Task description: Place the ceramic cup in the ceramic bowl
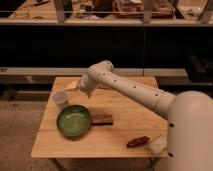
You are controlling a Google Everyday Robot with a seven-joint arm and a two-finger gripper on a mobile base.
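The small white ceramic cup (60,98) stands upright on the wooden table (125,105), near its left edge. The green ceramic bowl (73,120) sits just in front of the cup and to its right, and it holds nothing. My gripper (73,86) is at the end of the white arm (125,86). It hovers just behind and to the right of the cup, above the table's back left part. It holds nothing that I can see.
A dark brown flat bar (102,119) lies right beside the bowl. A reddish-brown object (138,142) and a pale block (157,145) lie at the table's front right corner. A dark counter front (60,45) runs behind the table.
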